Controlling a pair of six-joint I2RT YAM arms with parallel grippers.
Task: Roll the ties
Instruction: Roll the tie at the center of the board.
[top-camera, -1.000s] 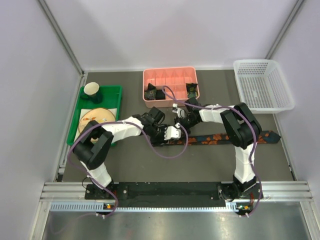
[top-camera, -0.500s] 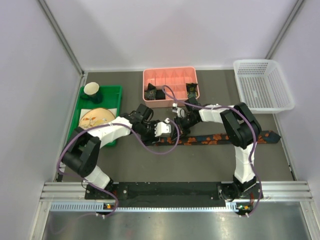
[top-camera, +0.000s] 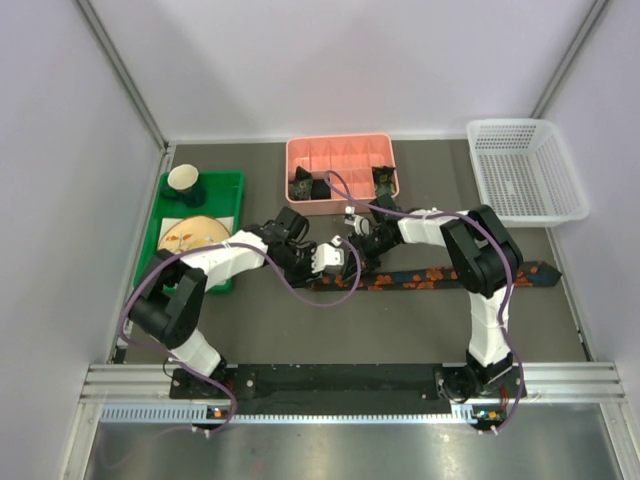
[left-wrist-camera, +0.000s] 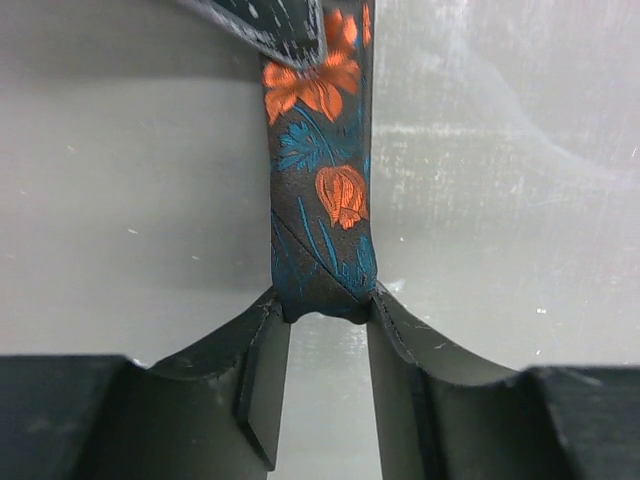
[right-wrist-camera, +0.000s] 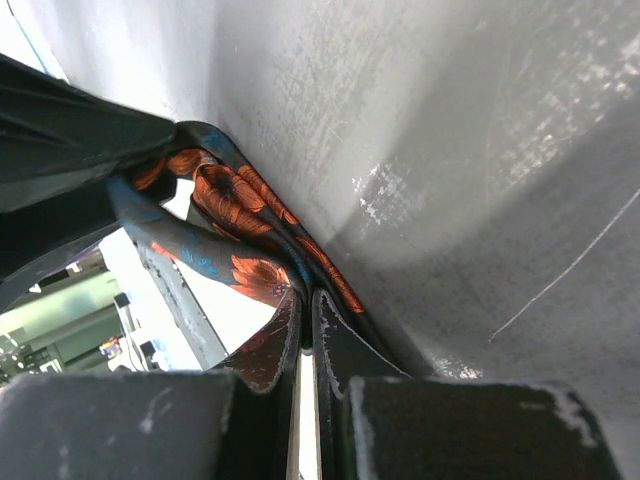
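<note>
On the table (top-camera: 300, 340), seen from above, your tie (top-camera: 440, 278) lies across the middle, with the left gripper (top-camera: 338, 262) and right gripper (top-camera: 360, 247) meeting at its left end. Your left wrist view shows the fingers part open, pinching the tie's folded end. Your right wrist view shows the fingers closed against the tie; you cannot tell whether they have caught any fabric.

Left fingers (left-wrist-camera: 262, 370) farther left, back around tie (left-wrist-camera: 320, 230) end
</note>
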